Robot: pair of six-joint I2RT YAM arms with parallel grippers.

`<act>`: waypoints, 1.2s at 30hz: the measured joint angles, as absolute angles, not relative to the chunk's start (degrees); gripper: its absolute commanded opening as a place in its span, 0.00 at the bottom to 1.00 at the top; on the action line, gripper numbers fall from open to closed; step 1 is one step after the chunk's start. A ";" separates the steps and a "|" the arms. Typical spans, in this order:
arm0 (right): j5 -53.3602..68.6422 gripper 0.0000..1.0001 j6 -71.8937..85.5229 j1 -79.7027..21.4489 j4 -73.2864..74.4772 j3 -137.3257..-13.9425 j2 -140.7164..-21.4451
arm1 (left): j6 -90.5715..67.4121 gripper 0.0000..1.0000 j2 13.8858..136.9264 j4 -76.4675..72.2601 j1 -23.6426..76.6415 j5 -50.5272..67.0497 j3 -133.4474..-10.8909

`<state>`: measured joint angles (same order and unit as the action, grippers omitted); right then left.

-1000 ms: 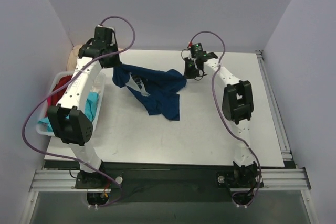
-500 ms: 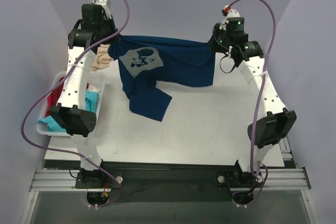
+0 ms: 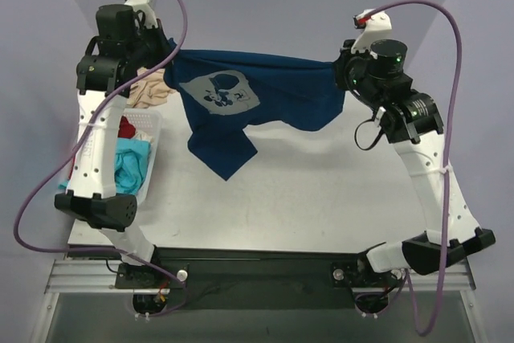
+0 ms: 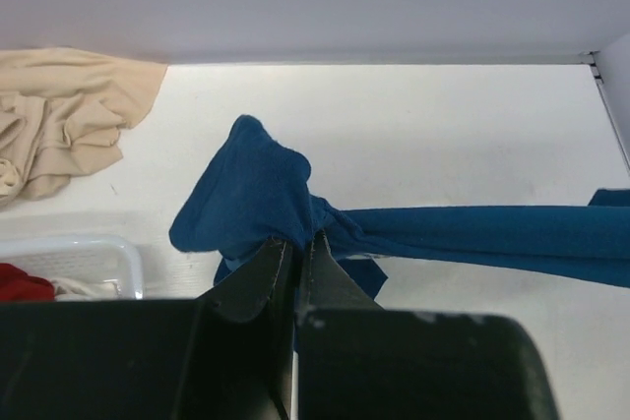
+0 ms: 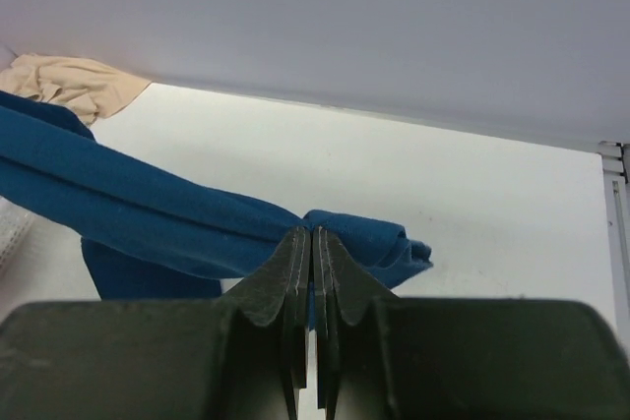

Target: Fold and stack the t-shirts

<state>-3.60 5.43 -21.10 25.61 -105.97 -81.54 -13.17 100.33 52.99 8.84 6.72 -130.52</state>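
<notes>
so the left fingers point(image 4: 304, 249) and right fingers point(image 5: 304, 244) are each clamped tight on 1 top end of the navy t-shirt point(image 3: 273, 95), which hangs stretched between them over the desk's point(image 3: 321, 190) far side, print facing up

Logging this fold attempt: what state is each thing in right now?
navy t-shirt: held up, stretched between both grippers, print showing.
left gripper: shut on one shirt end.
right gripper: shut on the other.
red t-shirt: crumpled in basket.
turquoise t-shirt: crumpled in basket.
beige cloth: bunched on table.
</notes>
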 measured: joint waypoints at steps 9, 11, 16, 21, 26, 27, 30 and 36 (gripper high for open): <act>-7.29 0.00 2.55 -29.32 21.71 -93.67 -67.24 | -9.91 0.00 88.58 53.23 8.84 5.63 -132.75; -7.62 0.00 2.31 -30.35 18.72 -89.30 -64.03 | -9.80 0.00 88.71 53.08 8.84 5.72 -134.91; -11.77 0.00 1.67 -30.46 10.50 -80.95 -60.88 | -10.20 0.00 93.32 52.36 9.08 7.51 -137.86; -20.78 0.00 0.93 -27.83 1.72 -73.01 -67.96 | -10.48 0.00 104.09 50.33 10.46 7.57 -136.55; -23.99 0.00 4.21 -20.16 -2.61 -71.02 -84.73 | -11.40 0.00 119.50 48.82 12.97 6.50 -136.81; -24.08 0.00 5.06 -18.61 -2.98 -71.18 -88.38 | -11.92 0.00 123.28 48.53 13.58 6.13 -136.88; -24.36 0.00 6.61 -15.90 -3.09 -72.75 -95.90 | -13.91 0.00 130.96 46.98 14.70 4.71 -136.99; -25.89 0.00 8.75 -14.59 -1.74 -80.79 -103.59 | -19.14 0.00 137.40 40.53 15.25 1.63 -137.21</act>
<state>-25.89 8.75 -14.59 -1.74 -80.79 -103.59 -19.14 137.40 40.53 15.25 1.63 -137.21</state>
